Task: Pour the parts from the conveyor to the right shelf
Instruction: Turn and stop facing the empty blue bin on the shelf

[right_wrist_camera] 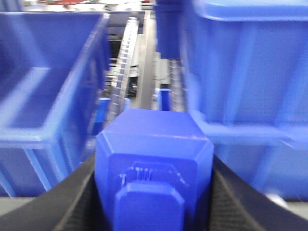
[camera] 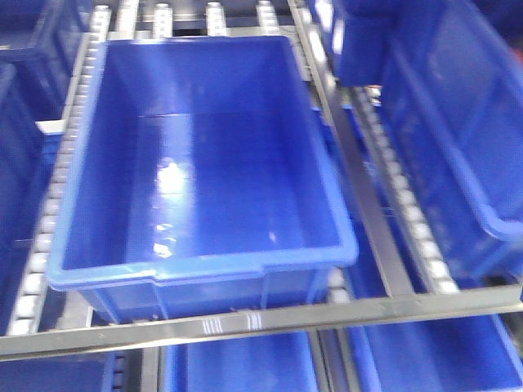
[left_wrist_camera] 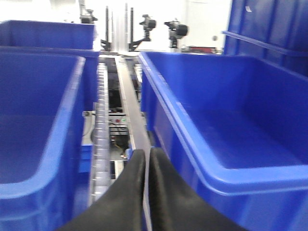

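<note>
A bright-blue boxy part [right_wrist_camera: 154,139] with a stub facing the camera fills the right wrist view, and my right gripper [right_wrist_camera: 154,185] is shut on it, one black finger on each side. It hangs in front of the right shelf, over a roller rail [right_wrist_camera: 126,53] between two blue bins. My left gripper [left_wrist_camera: 147,156] is shut on nothing, its black fingers pressed together above a metal rail between two bins. The front view looks down on the right shelf [camera: 327,313], where a large, deep blue bin [camera: 212,268] sits with nothing in it. The conveyor is out of view.
White roller rails [camera: 73,139] flank the middle bin. More blue bins stand at the right [camera: 458,131] and on the level below [camera: 237,367]. In the left wrist view, bin walls rise close on the left [left_wrist_camera: 67,125] and right [left_wrist_camera: 192,144].
</note>
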